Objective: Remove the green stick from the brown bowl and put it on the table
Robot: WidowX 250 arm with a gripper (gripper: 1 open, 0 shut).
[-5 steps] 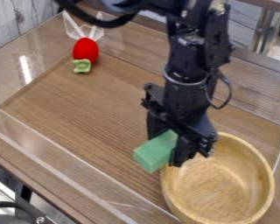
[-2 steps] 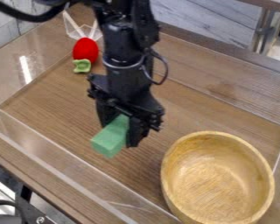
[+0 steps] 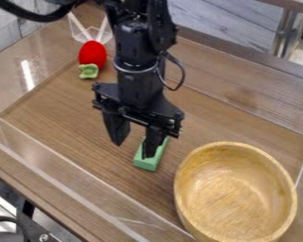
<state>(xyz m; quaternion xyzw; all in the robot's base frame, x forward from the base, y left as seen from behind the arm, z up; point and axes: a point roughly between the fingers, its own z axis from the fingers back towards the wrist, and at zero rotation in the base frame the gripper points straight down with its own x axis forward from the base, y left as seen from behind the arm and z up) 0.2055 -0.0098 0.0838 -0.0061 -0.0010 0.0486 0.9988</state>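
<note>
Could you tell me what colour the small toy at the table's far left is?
Red with a green part, clearest in the camera view.

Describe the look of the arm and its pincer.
The arm is all black, built of blocky stacked segments, with thin black cables looping beside its upper part. The pincer is black too, with two long, narrow fingers. No markings are legible.

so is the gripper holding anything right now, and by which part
Nothing: the green stick stands on the table by one finger of the gripper, whose jaws look apart.

text: none legible | labels: none | numbers: none
</note>
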